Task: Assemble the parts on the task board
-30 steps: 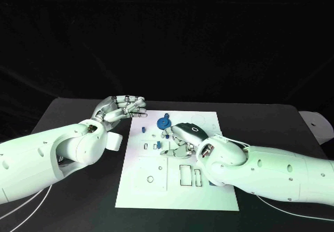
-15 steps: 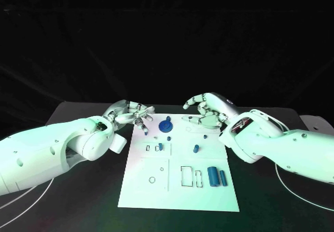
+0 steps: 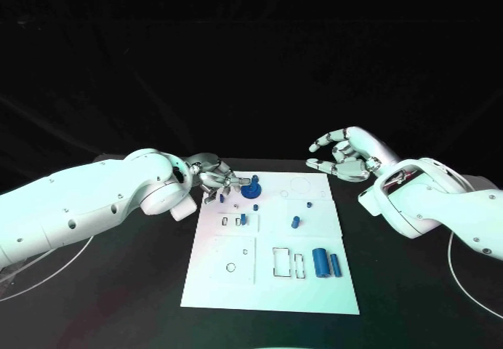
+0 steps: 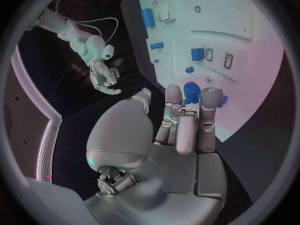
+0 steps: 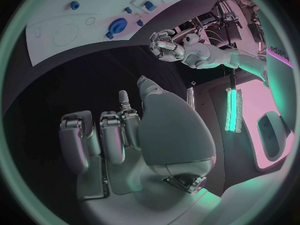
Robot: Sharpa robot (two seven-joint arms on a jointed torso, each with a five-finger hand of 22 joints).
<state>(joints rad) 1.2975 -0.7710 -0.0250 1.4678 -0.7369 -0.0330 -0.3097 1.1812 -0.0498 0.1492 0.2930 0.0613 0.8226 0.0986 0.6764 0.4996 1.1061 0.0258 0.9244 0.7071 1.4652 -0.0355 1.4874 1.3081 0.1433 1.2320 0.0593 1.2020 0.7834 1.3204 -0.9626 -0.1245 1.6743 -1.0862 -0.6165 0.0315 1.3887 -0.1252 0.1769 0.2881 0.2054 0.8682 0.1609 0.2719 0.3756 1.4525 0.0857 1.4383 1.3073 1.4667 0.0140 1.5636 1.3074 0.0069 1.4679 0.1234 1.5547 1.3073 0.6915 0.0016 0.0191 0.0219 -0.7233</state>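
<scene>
The task board (image 3: 275, 283) lies flat at the middle of the black table (image 3: 126, 291), its long side running away from the robot. At its far end stands a round blue part (image 3: 251, 190), a disc raised on a hub. Just nearer sit a short upright blue part (image 3: 243, 218) and a small slanted blue part (image 3: 296, 222). Two blue cylinders (image 3: 326, 264) lie side by side at the near right, beside an open rectangular slot (image 3: 281, 263).

The left hand (image 3: 215, 179) hovers at the board's far left corner, fingers curled inward and their tips well above the board. In the left wrist view the fingertips (image 4: 211, 97) seem to flank the disc (image 4: 191, 92), but they are too high to grip it. A second small blue piece (image 3: 222, 196) sits just below the hand.

The right hand (image 3: 346, 154) is raised off the board beyond its far right corner, fingers loosely curved and apart, holding nothing.

Judged step: reaching for a blue part with the left hand. To do it well:
- Keep the fingers open over the part; closing early is likely to knock it
- Come straight down with the fingertips spread evenly round the part
- Avoid knocking any other piece beside it
- Keep the right hand well apart from the board until needed
</scene>
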